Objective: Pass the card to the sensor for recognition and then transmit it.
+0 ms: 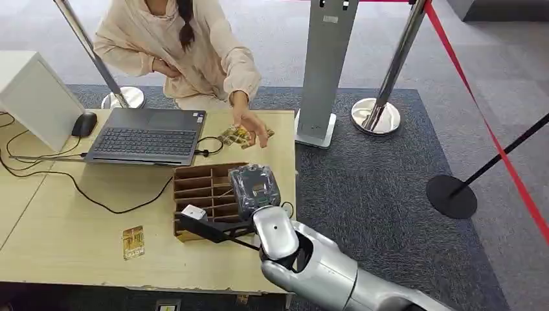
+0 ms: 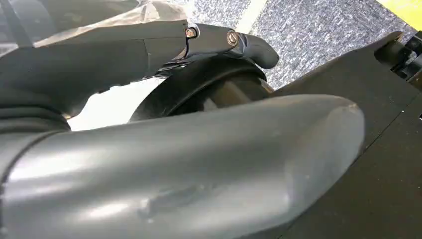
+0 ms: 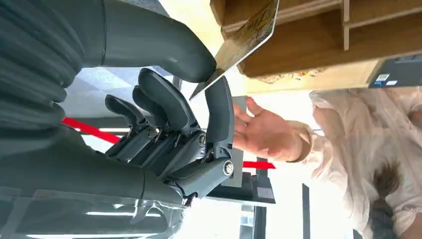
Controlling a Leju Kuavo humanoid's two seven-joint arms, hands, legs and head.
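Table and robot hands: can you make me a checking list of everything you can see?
Surface: wooden table, flat, with a bare patch near the robot.
Job's things: card, pinched above the slotted box; small white device beside the box, maybe the sensor.
Clutter: second card lying flat; loose cards under a person's hand; laptop, mouse, white case.
Grippers: right robot hand holds the card between thumb and finger; left robot hand hangs low, grip unclear.
Cables: black cables run across the table's left side.
Surroundings: metal posts, red belt, grey stand, carpet.
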